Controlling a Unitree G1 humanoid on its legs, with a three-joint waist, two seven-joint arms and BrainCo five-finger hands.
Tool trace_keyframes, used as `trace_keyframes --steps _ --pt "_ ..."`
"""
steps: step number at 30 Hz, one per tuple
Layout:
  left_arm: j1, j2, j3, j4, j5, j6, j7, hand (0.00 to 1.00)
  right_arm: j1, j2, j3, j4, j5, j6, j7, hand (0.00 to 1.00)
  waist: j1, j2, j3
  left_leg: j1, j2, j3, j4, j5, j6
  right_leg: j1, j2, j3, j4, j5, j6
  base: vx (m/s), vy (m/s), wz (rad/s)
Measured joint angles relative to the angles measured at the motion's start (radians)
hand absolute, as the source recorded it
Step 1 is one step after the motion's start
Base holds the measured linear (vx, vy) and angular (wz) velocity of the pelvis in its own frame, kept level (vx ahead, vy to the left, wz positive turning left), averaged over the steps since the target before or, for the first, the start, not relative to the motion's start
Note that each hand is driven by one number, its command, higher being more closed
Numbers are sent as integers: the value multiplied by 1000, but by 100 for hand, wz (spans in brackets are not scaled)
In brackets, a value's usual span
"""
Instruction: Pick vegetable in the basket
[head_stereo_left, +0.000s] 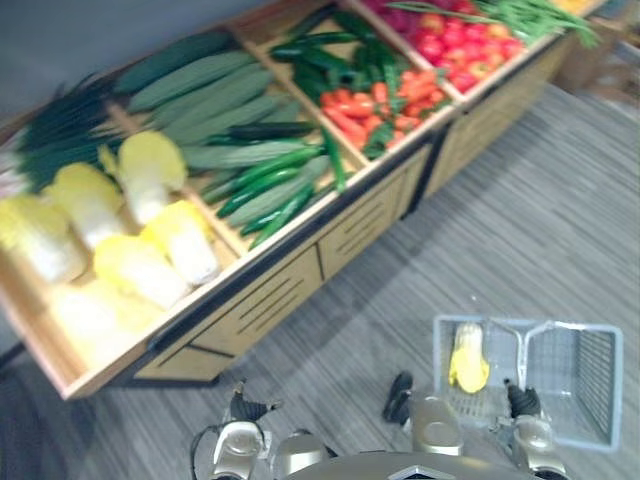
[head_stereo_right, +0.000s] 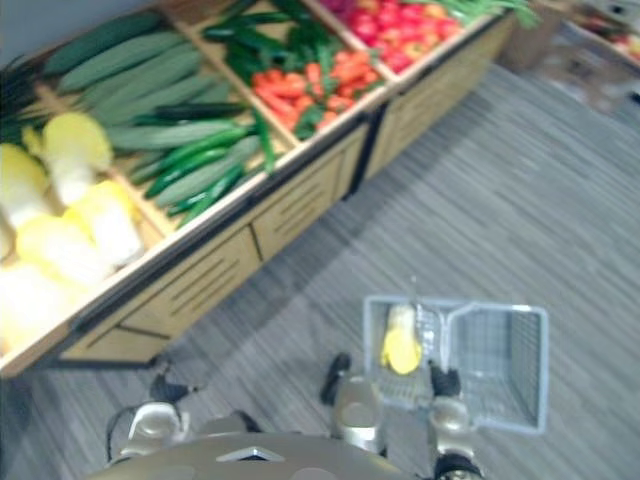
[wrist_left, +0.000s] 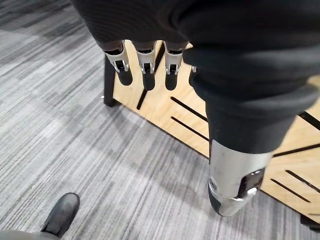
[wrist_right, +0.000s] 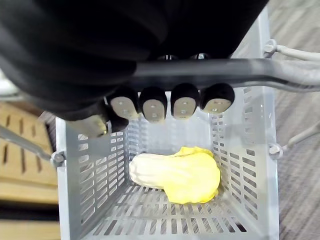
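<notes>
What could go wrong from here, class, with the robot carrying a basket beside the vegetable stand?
1. The cabbage lies loose toward one end of the basket, which hangs by its handle from the right hand; the basket may tip or swing.
2. The left hand, open, hangs close to the wooden stand and might knock it when reaching.

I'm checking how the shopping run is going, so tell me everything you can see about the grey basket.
The basket is a rectangular pale grey tub, plastic by the look, with rows of slots through its walls and bottom. A dark handle on wire arms hinged at the walls crosses its open top, and the right hand has its fingers curled round it. The basket is upright above the grey striped floor. Inside, one yellow-and-white cabbage lies on its side on the bottom.
</notes>
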Motion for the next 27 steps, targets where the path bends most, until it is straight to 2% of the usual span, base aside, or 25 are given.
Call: trace_keyframes --steps 1,2,3,4,5,6,7,8,10,11,13,15,16,17,18,19,20,22,24,27 --pt "5 -6 16 0 -26 6 0 0 -6 -12 -1 27 -2 9 0 100 0 -4 -3 4 13 46 39 -13 -5 11 -14 -38 17 -25 -12 -25 -96 -148" --pt "8 -10 35 0 -55 13 -1 0 -10 -17 0 48 -5 22 0 100 0 -22 -4 11 32 87 93 -36 -12 6 -10 -49 12 -23 0 17 -153 -167" --pt "6 -20 86 7 -79 22 -7 0 -11 -15 3 67 -17 34 4 100 2 -19 -5 14 60 133 152 -72 -28 9 65 -20 -65 -17 -6 -1 -170 -175" --pt "16 -29 108 18 -92 29 -10 0 -10 -10 4 67 -35 43 5 100 4 -13 -10 15 76 162 157 -81 -32 12 136 33 -153 -4 -4 -107 -176 -218" --pt "15 -47 125 25 -98 29 -12 0 -17 -9 5 68 -41 56 11 100 15 10 -14 12 110 195 159 -89 -33 15 237 115 -292 25 51 -105 -122 -161" --pt "14 -53 128 26 -98 29 -13 0 -17 -7 4 68 -41 56 11 100 16 20 -12 13 119 204 163 -87 -29 8 238 121 -282 5 30 -35 -106 -135" --pt "7 -69 141 25 -97 27 -21 0 3 -9 -12 68 -39 57 8 100 -6 7 -13 14 124 234 217 -100 -50 -10 161 126 -142 -77 -12 58 -91 -60" --pt "-7 -57 141 30 -99 29 -22 0 9 -5 -20 85 -36 62 8 100 -15 12 -7 18 146 230 272 -112 -50 -2 176 138 -139 -89 2 38 -104 -53" --pt "-6 -62 141 30 -98 27 -24 0 30 2 3 88 -36 65 13 100 -24 38 -23 13 195 204 296 -101 -31 29 246 158 -233 -50 -12 -30 -131 -45" --pt "-13 -66 140 30 -97 27 -28 0 45 18 9 93 -38 70 18 100 -27 38 -23 10 233 197 359 -91 -20 44 271 172 -265 -41 -19 -24 -111 -42" --pt "-12 -81 140 33 -96 28 -30 0 63 36 18 95 -39 69 26 100 -27 34 -21 7 283 177 474 -75 -19 69 300 211 -297 -32 -32 -20 -71 -53" --pt "-12 -86 138 29 -97 25 -33 0 66 36 23 101 -38 67 27 100 -25 28 -18 -27 306 102 587 -78 -20 91 311 264 -323 -29 -28 -43 -35 -77" --pt "-11 -86 139 26 -98 15 -34 0 59 29 40 100 -40 61 26 100 -25 26 -16 -81 291 -9 633 -92 -27 100 313 303 -339 -17 -19 -82 -15 -97" --pt "-11 -86 137 19 -100 5 -34 0 54 20 55 99 -43 56 27 100 -22 17 -12 -141 246 -166 632 -105 -26 108 312 348 -353 -3 -1 -80 -4 -104" --pt "-11 -87 137 9 -103 4 -34 0 50 16 58 99 -44 55 27 100 -18 17 -10 -159 215 -246 614 -108 -26 119 312 369 -364 7 0 -57 17 -114" --pt "-10 -88 134 9 -105 2 -32 0 46 11 60 98 -49 54 28 100 -8 17 -10 -185 151 -391 564 -115 -29 137 315 411 -390 27 5 -33 27 -100" --pt "-9 -88 128 9 -105 -1 -31 0 45 11 62 98 -51 53 27 100 1 17 -10 -193 120 -454 531 -115 -30 144 316 433 -404 35 12 -44 41 -118" --pt "0 -88 116 -8 -105 -13 -30 0 37 11 78 92 -63 39 28 100 5 18 -10 -224 39 -653 388 -116 -32 157 330 489 -453 59 43 -29 55 -96" --pt "9 -86 102 -22 -105 -16 -30 0 35 10 95 81 -71 36 28 100 12 21 -12 -236 12 -739 278 -113 -37 149 340 508 -477 75 68 14 83 -71" --pt "9 -84 92 -19 -100 -17 -30 0 44 4 96 79 -74 36 28 100 13 31 -18 -233 9 -754 150 -93 -32 138 346 523 -485 85 82 59 123 -29"
